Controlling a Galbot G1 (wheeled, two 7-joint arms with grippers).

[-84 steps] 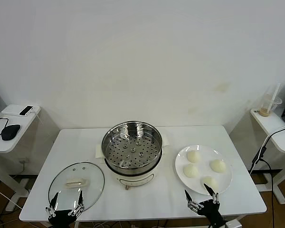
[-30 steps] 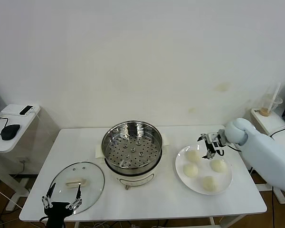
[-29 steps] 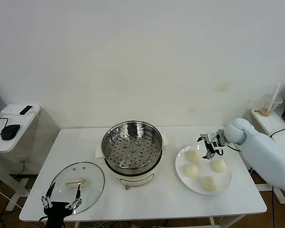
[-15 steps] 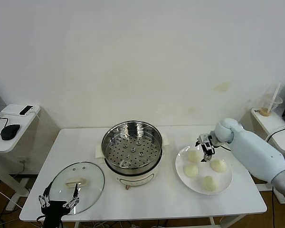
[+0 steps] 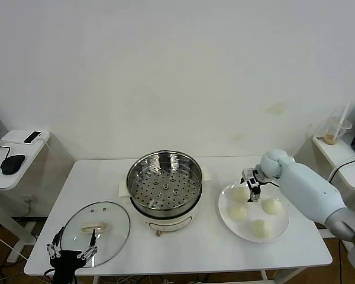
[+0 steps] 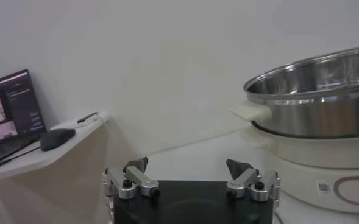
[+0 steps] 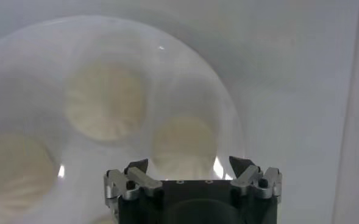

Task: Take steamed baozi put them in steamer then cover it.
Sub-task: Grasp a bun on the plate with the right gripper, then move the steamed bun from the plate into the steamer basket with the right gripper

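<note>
- Steel steamer [image 5: 164, 184] sits at the middle of the white table [image 5: 195, 248], uncovered, its perforated tray bare; in the left wrist view its rim [image 6: 313, 73] rises just past the left gripper.
- White plate [image 5: 281, 231] lies at 3 o'clock from the steamer, a small gap between them, and carries all four baozi.
- On the plate the baozi sit at about 11 o'clock [image 5: 241, 194], 2 o'clock [image 5: 272, 206], 8 o'clock [image 5: 237, 212] and 5 o'clock [image 5: 261, 228], none touching another.
- Right gripper [image 5: 251, 181] hangs over the 11 o'clock bun, jaws spread wide and holding nothing; whether the tips touch the bun cannot be told.
- From the right wrist view, the gripper [image 7: 191, 167] looks straight down with one baozi [image 7: 184, 141] between the fingers [image 7: 136, 167] and another [image 7: 106, 100] beyond.
- Glass cover [image 5: 96, 228] lies flat on the table at 8 o'clock from the steamer, handle up.
- Left gripper [image 5: 71, 244] is parked at the table's near edge, at the cover's 8 o'clock rim, jaws spread, empty.
</note>
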